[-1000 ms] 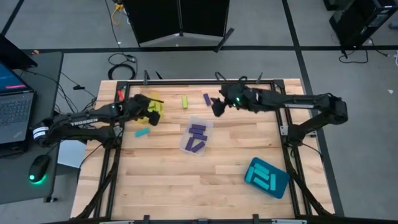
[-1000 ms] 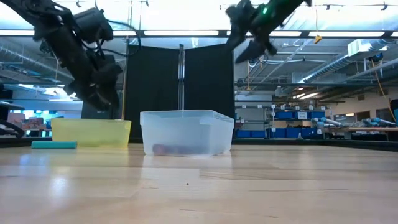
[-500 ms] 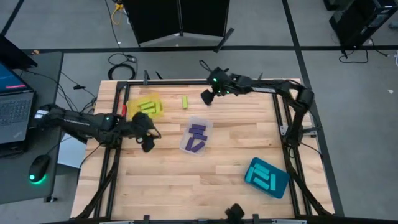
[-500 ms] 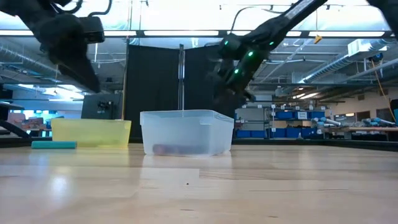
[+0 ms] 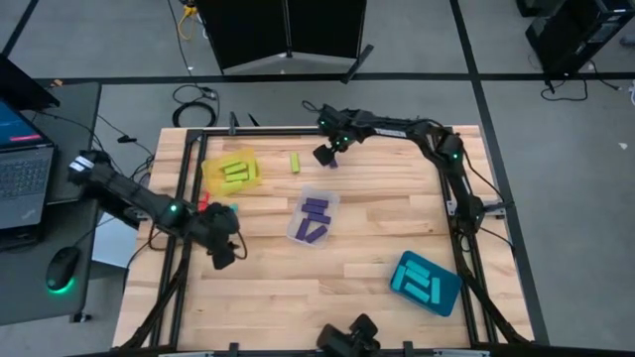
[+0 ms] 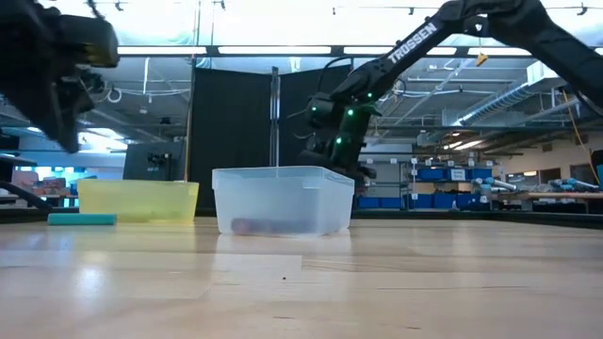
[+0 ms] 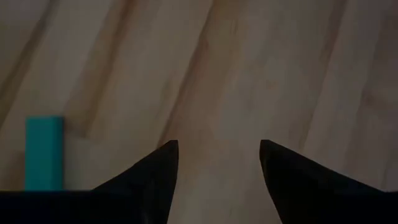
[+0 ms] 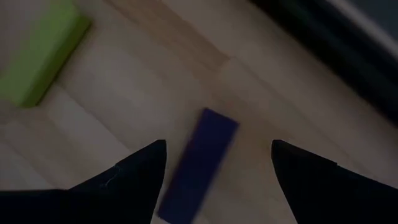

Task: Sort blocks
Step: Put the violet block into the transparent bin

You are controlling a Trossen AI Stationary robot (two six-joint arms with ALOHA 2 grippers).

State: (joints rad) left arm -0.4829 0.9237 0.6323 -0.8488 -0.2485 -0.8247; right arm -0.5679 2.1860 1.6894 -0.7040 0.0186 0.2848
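middle tray (image 5: 301,229) holds blocks (image 5: 316,208), between others.

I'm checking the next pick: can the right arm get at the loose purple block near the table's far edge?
Probably yes. The right gripper hangs open just above the purple block, which lies alone on bare wood between its fingers; the green block lies well aside.

Both arms are dark, near-black, built of slim tubular links with bulkier joint housings. The right arm (image 6: 415,42) carries white "TROSSEN" lettering along one link and small green indicator lights near its wrist. Each wrist view shows two dark, tapered, pointed fingers (image 7: 155,180).
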